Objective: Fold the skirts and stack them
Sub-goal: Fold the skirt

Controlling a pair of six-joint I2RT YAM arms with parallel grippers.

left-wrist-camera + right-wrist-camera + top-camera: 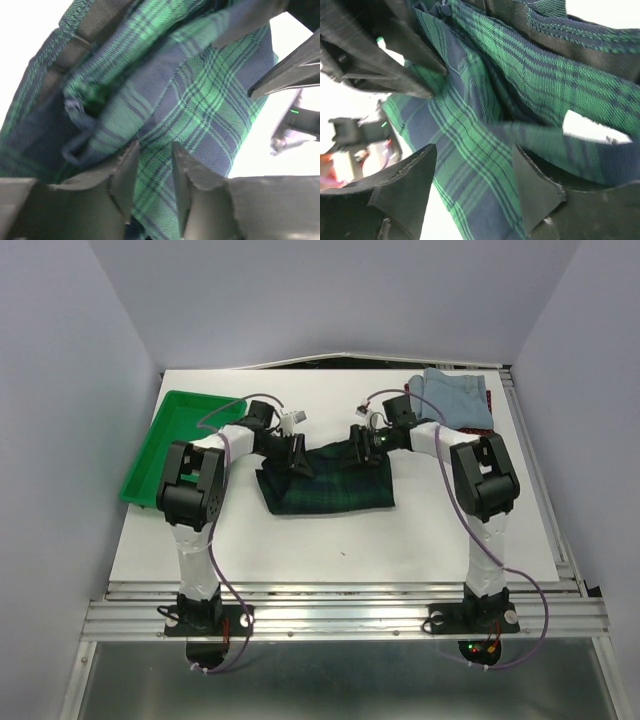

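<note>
**Left gripper opening over the plaid skirt, right gripper spread over it**

Your left gripper (pixel 155 148) had its fingers partly open with no layer of the plaid skirt (pixel 325 485) pinched in the gap, so I read it as having released the cloth. Your right gripper (pixel 474 152) had its jaws well apart. Plaid ran across the space between them, but neither pad pressed on it, so I read that one as released.

The plaid skirt lay near the middle of the desk (pixel 330 540), a little toward the far edge. Its near part was flat. Its far part was bunched and raised between the two grippers, with the dark waistband (pixel 570 42) twisted above the right fingers.

The step in hand looked like the fold of this skirt, and it was not yet made. The next move probably called for both grippers to close on the far edge. After that, both arms could carry that edge evenly toward the near edge of the desk.

The denim skirt (pixel 455 400) sat folded at the far right corner, with a sliver of the red skirt (pixel 489 422) showing under it. Its pattern was too small to tell. That pile seemed to be the stacking spot.

The green tray (pixel 175 445) lay along the left edge, apart from the cloth. The two grippers were close together, so crowding was the main risk.
</note>
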